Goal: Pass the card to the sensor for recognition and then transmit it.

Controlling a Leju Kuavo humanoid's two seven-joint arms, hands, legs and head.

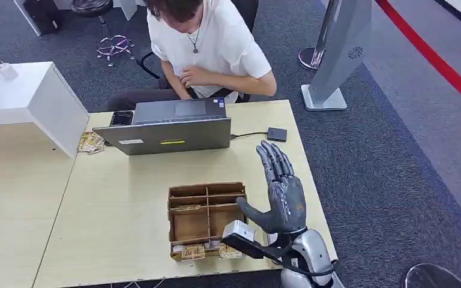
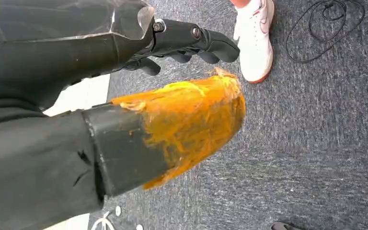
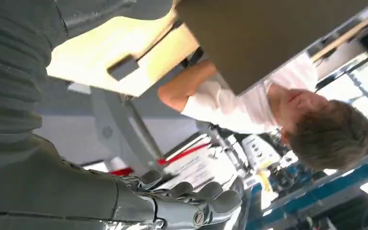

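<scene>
Above the table (image 1: 126, 228), right hand (image 1: 283, 198) fully spread, holding nothing

Far edge of pale wooden table (image 1: 126, 198): open grey laptop (image 1: 168, 127), seated person in white T-shirt (image 1: 207, 48) behind it.
Right of laptop: small dark square sensor box (image 1: 277, 134) (cabled to laptop).
Near edge: compartmented brown wooden tray (image 1: 206, 214).
Right of tray: raised grey right hand (image 1: 281, 192).

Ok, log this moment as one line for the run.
right robot hand: open, raised beside wooden box | left robot hand: hanging over carpet | card: not held
</scene>
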